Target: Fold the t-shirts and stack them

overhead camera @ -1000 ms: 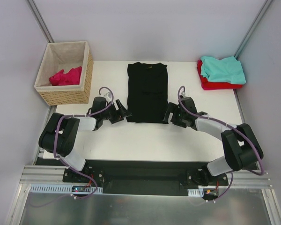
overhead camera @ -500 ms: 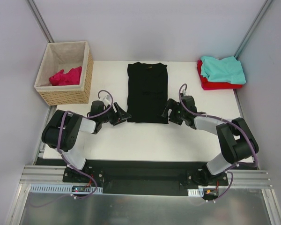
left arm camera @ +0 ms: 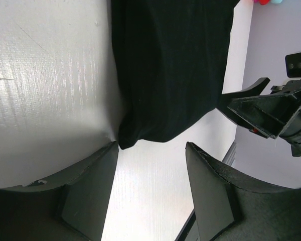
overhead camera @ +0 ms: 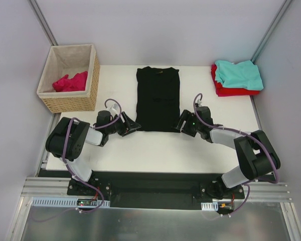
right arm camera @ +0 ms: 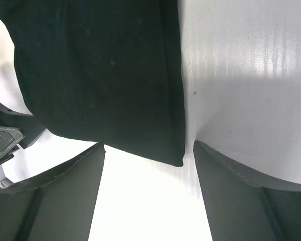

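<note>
White table point(overhead camera: 155, 150) — pale grey walls point(overhead camera: 155, 30)

Black tee point(overhead camera: 158, 98), teal tee point(overhead camera: 239, 74), red tee point(overhead camera: 235, 92), magenta-pink tee point(overhead camera: 70, 82).

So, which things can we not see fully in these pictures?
Red t-shirt: top view, mostly covered by the teal t-shirt.
Pink t-shirt: top view, lower part hidden by the basket wall.
Black t-shirt: both wrist views, far end cut off by the frame edge.
</note>
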Robot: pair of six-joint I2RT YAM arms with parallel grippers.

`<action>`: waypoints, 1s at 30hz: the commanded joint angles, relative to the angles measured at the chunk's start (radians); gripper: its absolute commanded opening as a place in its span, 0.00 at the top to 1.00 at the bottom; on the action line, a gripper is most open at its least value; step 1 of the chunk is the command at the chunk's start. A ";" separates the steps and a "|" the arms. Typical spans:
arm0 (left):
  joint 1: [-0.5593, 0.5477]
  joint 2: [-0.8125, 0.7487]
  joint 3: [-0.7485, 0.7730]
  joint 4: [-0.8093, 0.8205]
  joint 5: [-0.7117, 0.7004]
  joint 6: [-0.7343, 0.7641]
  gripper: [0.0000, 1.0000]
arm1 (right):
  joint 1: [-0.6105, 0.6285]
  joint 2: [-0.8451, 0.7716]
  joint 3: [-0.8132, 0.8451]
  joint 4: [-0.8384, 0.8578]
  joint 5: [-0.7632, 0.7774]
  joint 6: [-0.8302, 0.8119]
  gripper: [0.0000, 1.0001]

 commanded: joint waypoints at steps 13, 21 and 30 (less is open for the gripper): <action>0.002 0.105 -0.025 -0.038 -0.014 0.020 0.44 | -0.007 0.049 -0.040 -0.041 0.017 0.006 0.43; 0.011 0.121 -0.010 -0.038 -0.011 0.017 0.56 | -0.018 0.080 -0.016 -0.028 0.009 0.006 0.47; 0.026 0.122 -0.005 -0.042 -0.003 0.023 0.59 | -0.027 0.101 0.004 -0.016 -0.009 0.004 0.51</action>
